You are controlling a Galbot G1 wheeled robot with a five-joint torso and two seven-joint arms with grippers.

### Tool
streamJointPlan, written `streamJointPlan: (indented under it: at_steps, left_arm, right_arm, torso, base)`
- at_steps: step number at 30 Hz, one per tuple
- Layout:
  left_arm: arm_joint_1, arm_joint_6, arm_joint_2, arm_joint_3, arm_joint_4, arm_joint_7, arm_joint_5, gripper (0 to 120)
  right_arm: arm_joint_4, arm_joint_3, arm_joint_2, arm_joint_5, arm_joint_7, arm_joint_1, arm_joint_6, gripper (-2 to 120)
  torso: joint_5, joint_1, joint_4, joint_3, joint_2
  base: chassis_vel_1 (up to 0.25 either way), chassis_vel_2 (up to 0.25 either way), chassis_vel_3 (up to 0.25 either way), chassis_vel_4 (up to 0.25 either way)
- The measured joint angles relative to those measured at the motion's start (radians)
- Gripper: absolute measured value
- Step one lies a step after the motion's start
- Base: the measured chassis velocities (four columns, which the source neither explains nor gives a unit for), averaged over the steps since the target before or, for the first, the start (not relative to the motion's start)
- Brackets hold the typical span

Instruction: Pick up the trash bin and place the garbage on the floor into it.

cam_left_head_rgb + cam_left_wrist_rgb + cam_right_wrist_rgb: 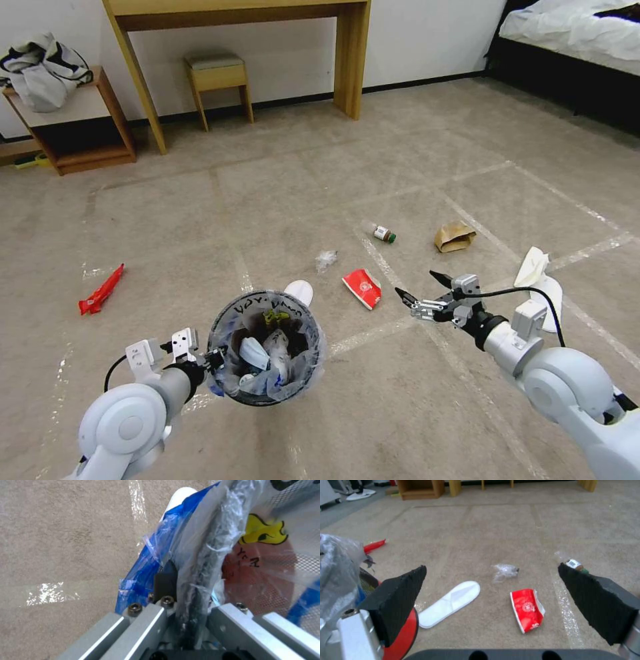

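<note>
My left gripper (212, 360) is shut on the near-left rim of the trash bin (267, 347), a black mesh bin with a red bottom, lined with a clear bag and holding litter, held above the floor (413, 400). The left wrist view shows the gripper (186, 590) clamped over the rim and bag (206, 555). My right gripper (417, 285) hangs open to the bin's right; its wrist view (491, 568) looks over a red packet (526, 610), a white slipper (450, 602) and crumpled clear plastic (505, 571). More garbage lies around: a small bottle (382, 233), a brown paper bag (455, 236), a red wrapper (100, 291) and another slipper (537, 273).
A wooden desk (233, 10) with a stool (217, 73) under it stands at the far wall. A low shelf (80, 133) with clothing is at the far left, and a bed (573, 33) at the far right. Pale tape lines cross the carpet.
</note>
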Motion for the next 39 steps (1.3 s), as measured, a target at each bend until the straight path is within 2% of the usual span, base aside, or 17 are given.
streamJointPlan:
  at_steps: [20, 28, 39]
  left_arm:
    - [-0.007, -0.008, 0.003, -0.003, 0.005, 0.014, 0.02, 0]
    - [-0.002, -0.016, -0.009, 0.017, 0.017, 0.021, 0.059, 0]
    - [0.0, -0.027, -0.018, 0.001, 0.014, 0.024, 0.053, 0]
  right_arm:
    - [0.001, -0.003, 0.004, -0.001, 0.011, 0.001, 0.009, 100]
    - [0.002, -0.009, 0.021, -0.012, -0.003, -0.027, 0.022, 100]
    - [0.001, -0.026, 0.007, -0.006, -0.007, -0.019, 0.023, 100]
  torso:
    - [0.0, 0.0, 0.0, 0.0, 0.0]
    - [0.0, 0.0, -0.0001, 0.0, 0.0]
    - [0.0, 0.0, -0.0001, 0.0, 0.0]
  base:
    - [0.0, 0.0, 0.0, 0.0]
    - [0.0, 0.0, 0.0, 0.0]
    - [0.0, 0.0, 0.0, 0.0]
